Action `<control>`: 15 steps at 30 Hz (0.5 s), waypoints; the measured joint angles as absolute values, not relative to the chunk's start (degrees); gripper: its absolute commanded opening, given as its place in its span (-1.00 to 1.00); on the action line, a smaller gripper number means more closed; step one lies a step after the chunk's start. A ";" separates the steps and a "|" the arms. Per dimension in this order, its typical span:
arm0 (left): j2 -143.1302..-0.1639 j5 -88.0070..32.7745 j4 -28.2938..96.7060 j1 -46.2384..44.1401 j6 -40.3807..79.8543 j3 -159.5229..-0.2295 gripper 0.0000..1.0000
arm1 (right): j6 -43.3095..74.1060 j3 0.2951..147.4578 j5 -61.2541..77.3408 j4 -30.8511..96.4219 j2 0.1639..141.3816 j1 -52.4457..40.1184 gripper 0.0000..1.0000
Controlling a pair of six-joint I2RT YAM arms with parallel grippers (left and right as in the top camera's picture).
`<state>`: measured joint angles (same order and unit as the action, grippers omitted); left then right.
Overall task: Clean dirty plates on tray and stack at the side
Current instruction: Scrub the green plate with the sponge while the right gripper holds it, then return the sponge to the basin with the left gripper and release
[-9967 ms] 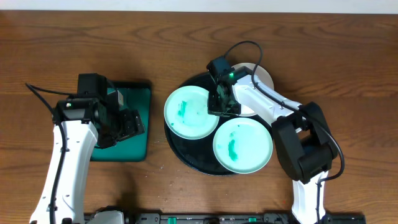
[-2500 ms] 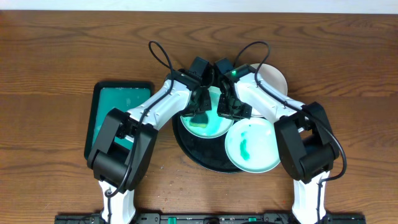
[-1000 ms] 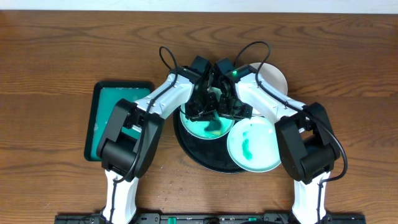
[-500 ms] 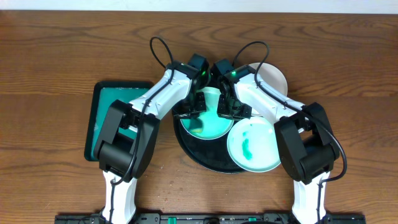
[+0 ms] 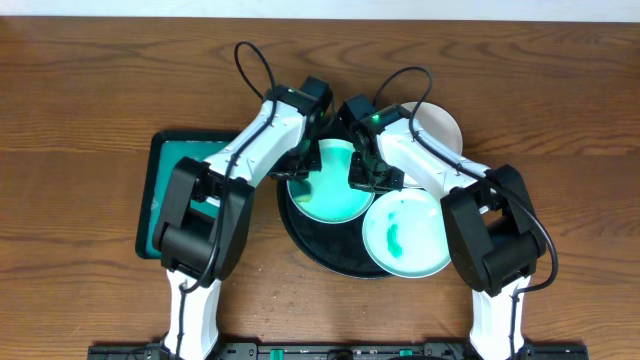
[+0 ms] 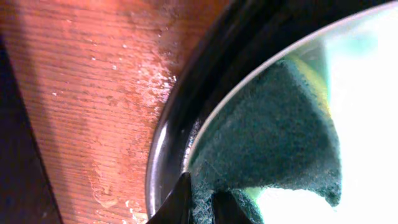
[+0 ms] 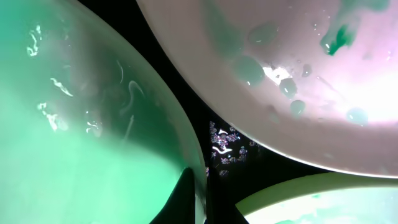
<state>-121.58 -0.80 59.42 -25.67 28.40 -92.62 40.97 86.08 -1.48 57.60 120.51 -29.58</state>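
The round black tray (image 5: 300,232) holds a plate (image 5: 338,190) coated in green film. My left gripper (image 5: 299,168) is shut on a dark green sponge (image 6: 273,137) that lies on this plate's left edge, just inside the tray rim (image 6: 163,162). My right gripper (image 5: 363,181) is shut on the same plate's right rim (image 7: 198,163). A second plate (image 5: 405,235) with a green smear rests on the tray's lower right. A third, white plate (image 5: 438,124) sits at the upper right, half off the tray.
A green rectangular tray (image 5: 165,190) with a black rim lies on the wooden table left of the round tray. Both arms cross over the round tray's upper half, with cables looping above them.
My left gripper has dragged the sponge from the middle of the green-filmed plate to its left edge. The right gripper and the plates have stayed where they were.
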 measured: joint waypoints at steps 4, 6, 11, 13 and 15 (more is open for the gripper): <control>-117.89 -0.45 60.03 -24.99 28.01 -92.60 -0.86 | 40.97 86.08 -1.48 57.58 120.51 -29.58 -0.97; -114.24 0.21 60.73 -24.32 27.94 -92.53 -0.87 | 40.97 86.08 -1.48 57.58 120.51 -29.58 -0.98; -103.13 1.98 65.34 -22.90 27.18 -92.53 -0.86 | 40.91 86.08 -1.45 57.54 120.51 -29.58 -0.97; -100.09 3.53 67.59 -22.48 27.14 -92.55 -0.86 | 40.27 86.08 -1.30 57.43 120.51 -29.58 -0.97; -97.84 5.48 70.61 -20.99 27.14 -92.55 -0.86 | 39.44 86.06 -1.10 57.21 120.51 -29.58 -0.98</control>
